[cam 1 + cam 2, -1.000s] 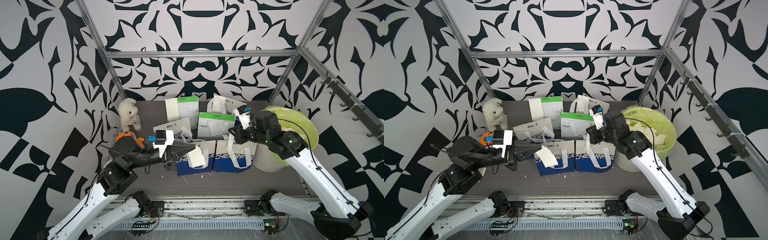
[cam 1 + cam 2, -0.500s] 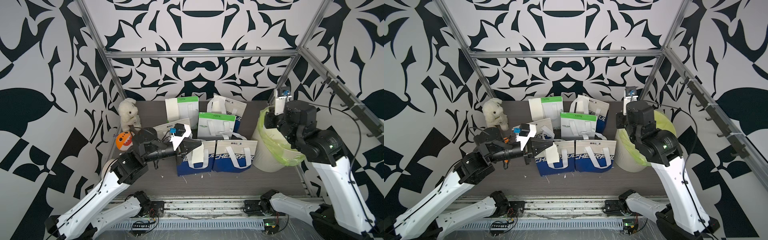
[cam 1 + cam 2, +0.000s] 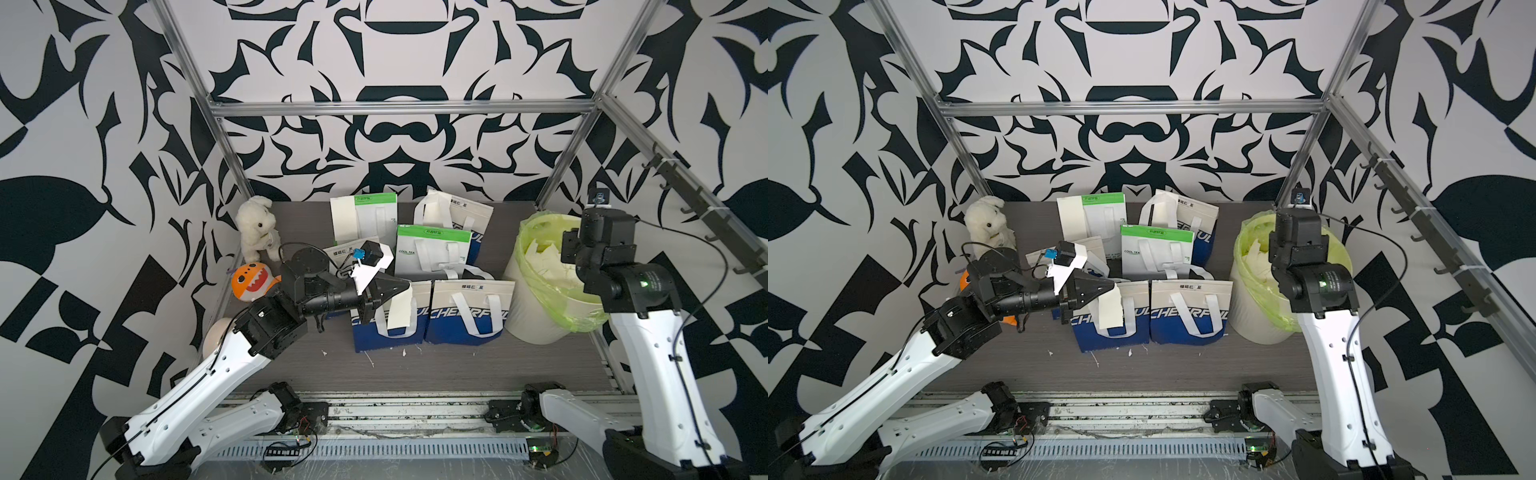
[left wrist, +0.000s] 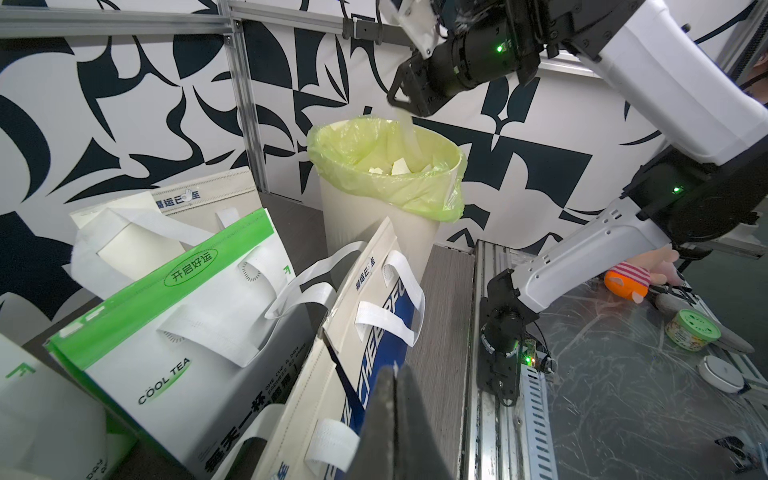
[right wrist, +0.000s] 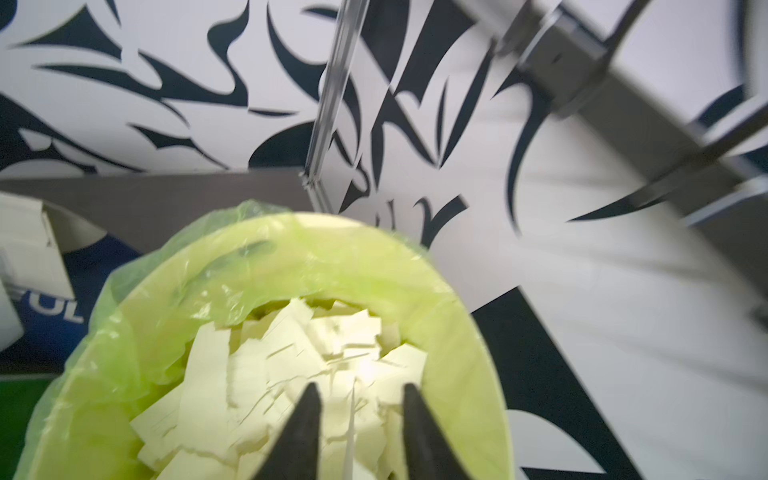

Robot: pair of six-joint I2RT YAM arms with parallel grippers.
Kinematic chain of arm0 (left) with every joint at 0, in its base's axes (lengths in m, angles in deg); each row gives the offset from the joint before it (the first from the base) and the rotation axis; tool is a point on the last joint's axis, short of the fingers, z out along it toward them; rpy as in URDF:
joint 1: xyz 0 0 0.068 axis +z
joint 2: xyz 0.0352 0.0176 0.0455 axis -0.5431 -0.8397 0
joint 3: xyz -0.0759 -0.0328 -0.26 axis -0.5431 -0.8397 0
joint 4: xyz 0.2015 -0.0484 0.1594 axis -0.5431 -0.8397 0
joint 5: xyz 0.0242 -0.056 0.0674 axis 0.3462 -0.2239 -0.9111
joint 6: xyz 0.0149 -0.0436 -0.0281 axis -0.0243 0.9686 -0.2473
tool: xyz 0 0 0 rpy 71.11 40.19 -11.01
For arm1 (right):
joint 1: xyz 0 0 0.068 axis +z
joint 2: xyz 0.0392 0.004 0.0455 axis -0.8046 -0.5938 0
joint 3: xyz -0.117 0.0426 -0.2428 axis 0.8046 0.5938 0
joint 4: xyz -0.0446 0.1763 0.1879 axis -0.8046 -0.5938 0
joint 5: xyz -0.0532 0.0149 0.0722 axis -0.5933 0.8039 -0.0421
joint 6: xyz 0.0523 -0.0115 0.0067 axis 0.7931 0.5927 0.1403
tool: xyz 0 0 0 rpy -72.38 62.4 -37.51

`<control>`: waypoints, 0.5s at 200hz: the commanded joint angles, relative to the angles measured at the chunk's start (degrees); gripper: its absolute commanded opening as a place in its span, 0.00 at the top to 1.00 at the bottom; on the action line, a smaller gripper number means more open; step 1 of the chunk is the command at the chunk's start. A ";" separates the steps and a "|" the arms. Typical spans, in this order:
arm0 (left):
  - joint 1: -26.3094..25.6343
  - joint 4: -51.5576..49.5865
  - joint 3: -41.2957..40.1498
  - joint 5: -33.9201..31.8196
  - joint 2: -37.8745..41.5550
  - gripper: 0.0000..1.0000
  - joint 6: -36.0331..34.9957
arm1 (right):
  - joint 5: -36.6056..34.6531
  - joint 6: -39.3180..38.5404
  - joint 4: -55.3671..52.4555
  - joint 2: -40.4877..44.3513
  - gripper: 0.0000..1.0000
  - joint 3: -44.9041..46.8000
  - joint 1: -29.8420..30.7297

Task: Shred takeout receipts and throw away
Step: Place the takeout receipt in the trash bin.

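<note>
right tool (image 5: 360,390) — jaws apart, hanging over the mouth of the bin (image 3: 536,320). a torn receipt piece (image 4: 409,133) is loose below it, blurred, edge-on between the fingers in the right wrist view, above the heap of torn pieces (image 5: 316,345) inside the green liner (image 5: 124,332).

judgement: release step. do it well by keeping the tool over the middle of the opening until the scrap clears the rim, jaws wide so nothing clings. no sideways sweep: small flecks (image 3: 324,353) lie on the counter (image 3: 457,374).

left tool (image 3: 406,286) — jaws together, clamped on a receipt strip (image 3: 401,311) that hangs in front of the blue takeout bag (image 3: 370,336), well apart from the bin. it likely goes in next.
</note>
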 commanded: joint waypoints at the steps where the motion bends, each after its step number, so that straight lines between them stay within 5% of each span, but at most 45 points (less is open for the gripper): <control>1: -0.14 0.05 1.57 0.15 -0.41 1.00 0.54 | 10.47 5.40 -1.11 0.49 0.19 -0.21 -0.54; 21: -0.11 0.16 2.03 -1.00 -0.97 1.00 0.28 | 15.25 5.86 -2.40 -0.24 0.00 -1.71 -0.81; 54: -0.14 5.42 1.22 -6.64 -2.40 1.00 3.80 | 28.64 5.46 -2.72 -0.64 0.00 -4.53 -0.85; 100: -0.15 20.45 -1.84 -10.86 -4.67 1.00 15.34 | 73.04 10.31 15.12 7.27 0.09 5.08 -0.80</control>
